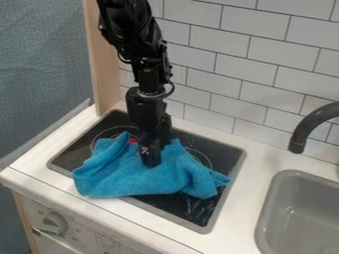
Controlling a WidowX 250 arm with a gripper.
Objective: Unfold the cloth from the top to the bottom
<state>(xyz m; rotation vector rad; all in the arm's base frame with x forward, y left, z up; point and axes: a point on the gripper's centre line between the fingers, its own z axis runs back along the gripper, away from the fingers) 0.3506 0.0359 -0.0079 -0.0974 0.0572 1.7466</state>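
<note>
Unfolding cloth: grasping step, probably.
Gripper: at the cloth; jaw opening and hold indeterminable.
Upper edge: next, secure and draw frontward.

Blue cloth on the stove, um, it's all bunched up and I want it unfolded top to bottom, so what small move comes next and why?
Probably a gentle pull of the cloth toward the counter's front edge: the gripper is down at its upper middle, and the cloth lies crumpled across the stove.
</note>
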